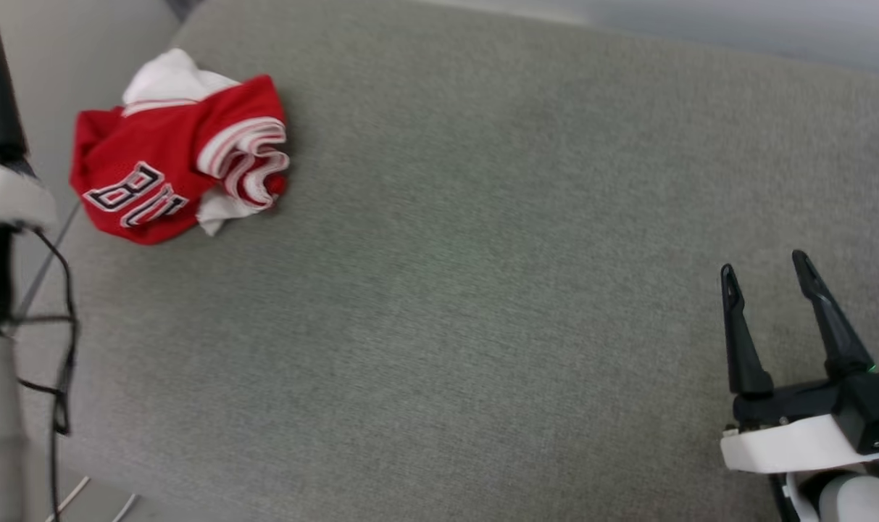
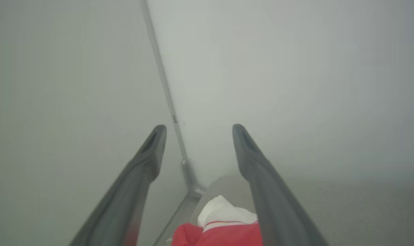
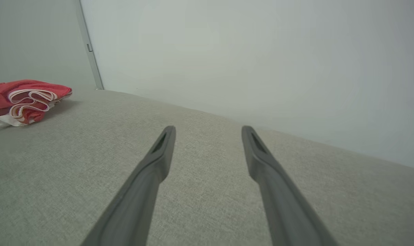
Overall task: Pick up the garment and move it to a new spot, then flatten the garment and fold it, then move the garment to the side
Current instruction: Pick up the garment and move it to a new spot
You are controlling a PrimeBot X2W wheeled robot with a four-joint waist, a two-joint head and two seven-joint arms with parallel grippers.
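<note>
The garment [image 1: 178,148] lies crumpled in a heap at the far left of a grey fabric surface [image 1: 446,290], red with white parts, striped trim and black letters facing up. My left gripper [image 2: 199,130] is open and hangs above the garment [image 2: 224,229], whose white and red folds lie between the bases of its fingers. Part of my left arm [image 1: 4,196] stands at the left edge, beside the heap. Over the surface's near right part, my right gripper [image 1: 765,267] is open and holds nothing. The garment [image 3: 26,99] lies far to its left.
Pale walls [image 3: 244,51] meet at a corner seam [image 2: 169,102] behind the garment. Black cables [image 1: 66,326] hang along my left arm past the surface's left edge. Bare grey fabric stretches from the garment to the right gripper.
</note>
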